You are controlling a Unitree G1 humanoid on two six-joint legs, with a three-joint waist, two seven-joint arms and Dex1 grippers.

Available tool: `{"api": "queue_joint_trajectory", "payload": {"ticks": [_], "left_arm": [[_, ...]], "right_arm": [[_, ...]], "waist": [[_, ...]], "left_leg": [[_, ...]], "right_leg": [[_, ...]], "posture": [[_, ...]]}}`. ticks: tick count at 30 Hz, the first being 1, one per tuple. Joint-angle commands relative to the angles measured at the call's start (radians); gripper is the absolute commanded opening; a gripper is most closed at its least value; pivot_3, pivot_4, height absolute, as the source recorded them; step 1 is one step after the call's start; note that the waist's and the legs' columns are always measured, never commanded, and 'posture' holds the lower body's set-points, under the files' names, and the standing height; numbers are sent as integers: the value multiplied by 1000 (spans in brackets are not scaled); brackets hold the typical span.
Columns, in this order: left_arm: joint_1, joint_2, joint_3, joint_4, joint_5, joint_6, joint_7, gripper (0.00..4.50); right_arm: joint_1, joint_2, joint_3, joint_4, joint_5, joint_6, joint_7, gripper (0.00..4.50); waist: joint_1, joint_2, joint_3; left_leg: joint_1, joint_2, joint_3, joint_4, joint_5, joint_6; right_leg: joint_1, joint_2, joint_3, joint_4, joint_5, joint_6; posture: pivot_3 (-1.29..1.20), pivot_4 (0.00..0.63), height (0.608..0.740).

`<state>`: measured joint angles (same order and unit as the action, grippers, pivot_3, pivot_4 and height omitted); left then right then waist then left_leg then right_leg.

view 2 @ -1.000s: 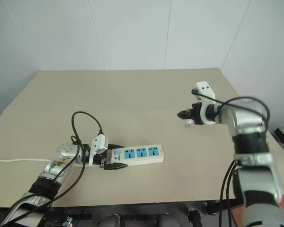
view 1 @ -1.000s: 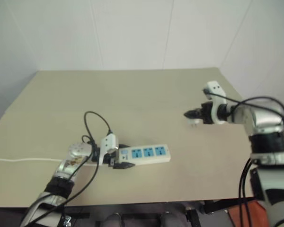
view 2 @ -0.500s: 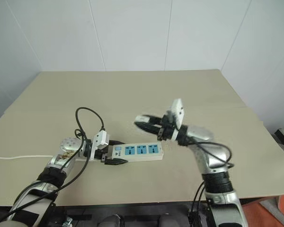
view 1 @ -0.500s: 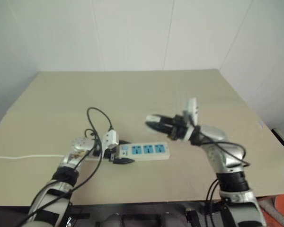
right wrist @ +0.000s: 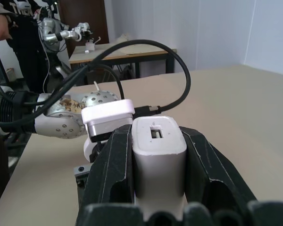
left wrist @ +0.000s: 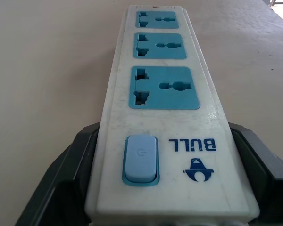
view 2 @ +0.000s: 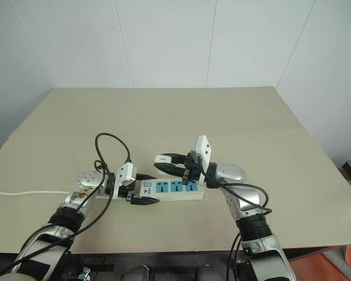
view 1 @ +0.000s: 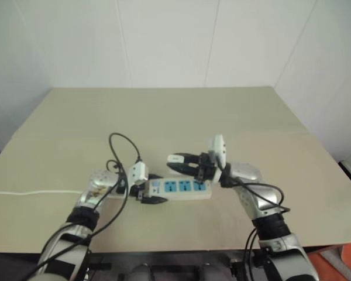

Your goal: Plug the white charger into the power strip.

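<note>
A tan table [view 2: 234, 111] holds a white power strip [view 2: 174, 188] lying flat near the front edge, its three blue sockets facing up. At the strip's left end, beside a light blue switch [left wrist: 141, 158], the left gripper [view 2: 141, 188] is clamped on the strip, one black finger [left wrist: 61, 179] pressed against each long side. A thin white cord [view 2: 23, 192] runs from that end to the table's left edge, and a black cable [view 2: 108, 153] loops above the left arm. Just behind the strip's middle, raised off it, the right gripper [view 2: 164, 163] points left and is closed on the charger [right wrist: 159, 160], a small white block squeezed between its two fingers [right wrist: 114, 169].
</note>
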<state>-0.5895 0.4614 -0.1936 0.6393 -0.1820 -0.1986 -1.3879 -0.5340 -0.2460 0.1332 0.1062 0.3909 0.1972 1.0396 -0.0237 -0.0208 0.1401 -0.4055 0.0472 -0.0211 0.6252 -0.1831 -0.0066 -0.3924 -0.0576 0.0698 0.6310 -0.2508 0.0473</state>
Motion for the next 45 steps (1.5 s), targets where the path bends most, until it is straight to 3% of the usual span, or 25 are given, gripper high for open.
{"api": "queue_joint_trajectory", "payload": {"ticks": [1,45], "left_arm": [[16,1,-6,-24,-1,25,-26,3324],[48,28,-1,-116,-9,85,-54,3324]], "right_arm": [[-32,16,11,2,-34,-31,-37,1107],[-10,49,82,126,-105,-187,39,1107]], "waist": [[1,0,0],[3,0,0]], "left_leg": [[0,0,0,0,0,0],[0,0,0,0,0,0]], "right_leg": [[0,0,0,0,0,0],[0,0,0,0,0,0]], "posture": [[0,150,740],[0,150,740]]}}
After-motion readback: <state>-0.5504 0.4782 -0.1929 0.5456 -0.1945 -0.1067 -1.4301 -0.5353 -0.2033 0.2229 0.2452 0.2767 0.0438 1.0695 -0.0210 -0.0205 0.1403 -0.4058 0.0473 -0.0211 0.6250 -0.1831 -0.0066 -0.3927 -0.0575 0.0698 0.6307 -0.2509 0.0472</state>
